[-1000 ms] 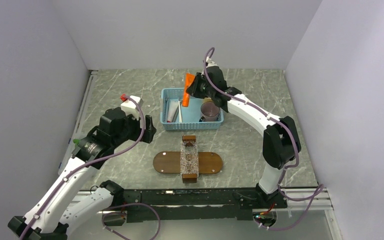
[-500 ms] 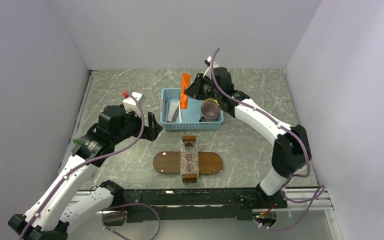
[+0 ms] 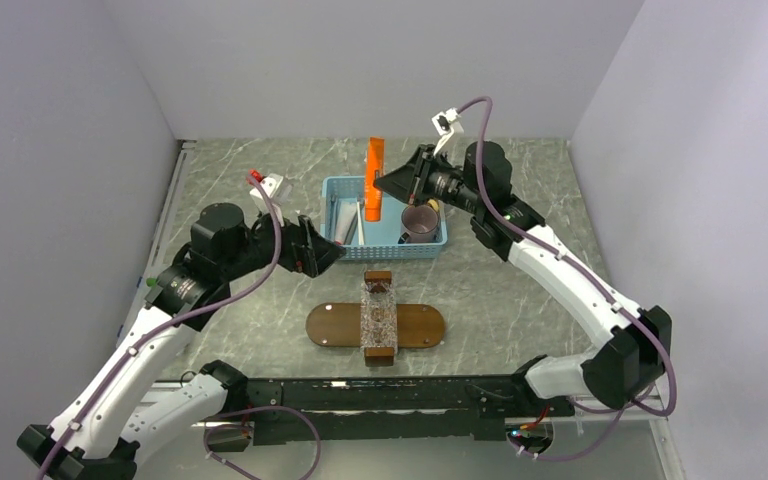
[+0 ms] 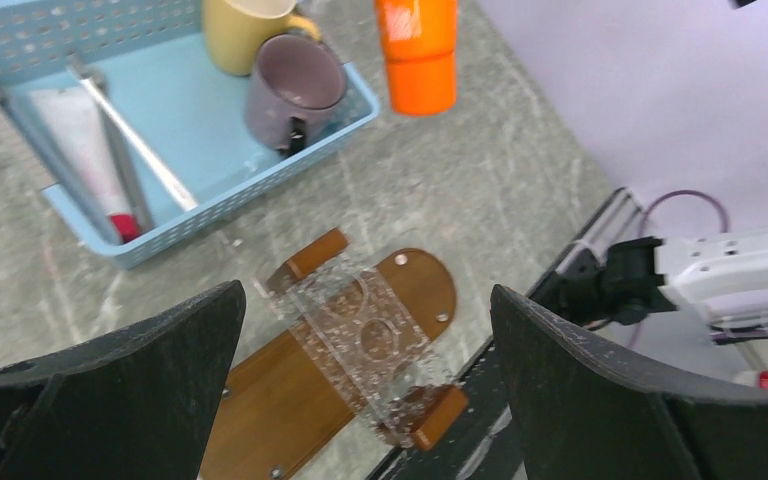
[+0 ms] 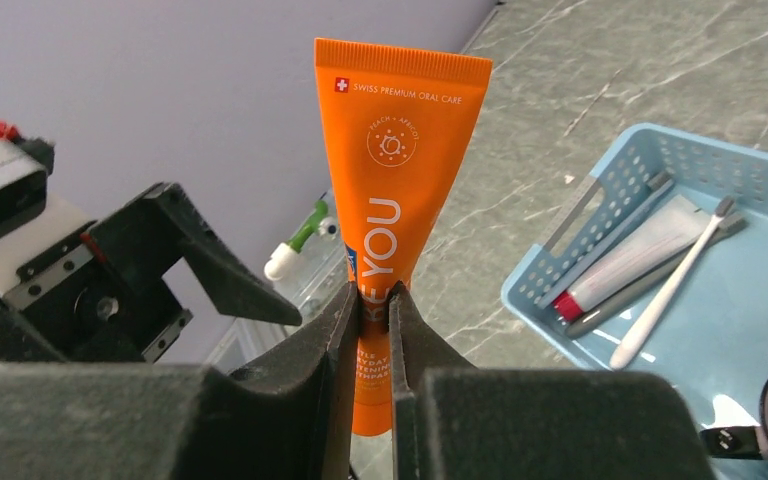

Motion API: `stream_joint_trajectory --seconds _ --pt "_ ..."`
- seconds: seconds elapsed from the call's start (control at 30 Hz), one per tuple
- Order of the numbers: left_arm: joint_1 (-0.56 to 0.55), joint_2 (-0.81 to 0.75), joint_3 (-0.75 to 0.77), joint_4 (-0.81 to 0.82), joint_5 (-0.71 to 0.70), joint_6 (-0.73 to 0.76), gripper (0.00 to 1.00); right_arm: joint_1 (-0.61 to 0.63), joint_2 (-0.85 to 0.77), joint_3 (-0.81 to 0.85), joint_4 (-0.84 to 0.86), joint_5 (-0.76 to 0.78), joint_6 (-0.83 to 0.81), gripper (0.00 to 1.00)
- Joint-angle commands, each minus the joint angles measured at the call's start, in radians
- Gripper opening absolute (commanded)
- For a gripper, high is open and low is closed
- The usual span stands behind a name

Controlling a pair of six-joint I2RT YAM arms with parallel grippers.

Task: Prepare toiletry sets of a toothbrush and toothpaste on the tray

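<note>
Upright toothpaste (image 5: 397, 180) clamped mid-tube between right gripper (image 5: 372, 305) jaws.

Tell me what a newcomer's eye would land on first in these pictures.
The bright-orange toothpaste stands out first, pinched in the right hand and held in the air near the light-blue basket. Next comes the dark wooden tray close to the arms' bases, with a clear holder lying across its middle and no toothbrush or tube on it yet.
</note>
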Motion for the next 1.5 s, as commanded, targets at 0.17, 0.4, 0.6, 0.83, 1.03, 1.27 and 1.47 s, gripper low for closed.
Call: stream_joint_trajectory --seconds 0.17,0.4,0.6,0.83,1.03,1.27,1.47 --pt "0.004 -0.013 0.011 0.280 0.209 -0.182 0.99 0.000 -0.132 -0.057 0.143 -0.166 0.077 0.00" --pt "0.006 0.007 -0.044 0.487 0.291 -0.326 0.99 0.000 -0.179 -0.100 0.283 -0.261 0.193 0.00" --pt "0.006 0.041 -0.085 0.659 0.370 -0.452 0.96 0.014 -0.185 -0.106 0.364 -0.283 0.250 0.00" --pt "0.008 0.052 -0.106 0.775 0.425 -0.532 0.86 0.051 -0.166 -0.080 0.402 -0.271 0.263 0.00" --pt "0.008 0.073 -0.096 0.820 0.479 -0.570 0.72 0.091 -0.151 -0.054 0.404 -0.240 0.245 0.00" --pt "0.008 0.086 -0.107 0.873 0.511 -0.609 0.59 0.113 -0.149 -0.043 0.403 -0.215 0.231 0.00" --pt "0.007 0.082 -0.112 0.880 0.525 -0.612 0.48 0.121 -0.158 -0.045 0.394 -0.193 0.217 0.00"
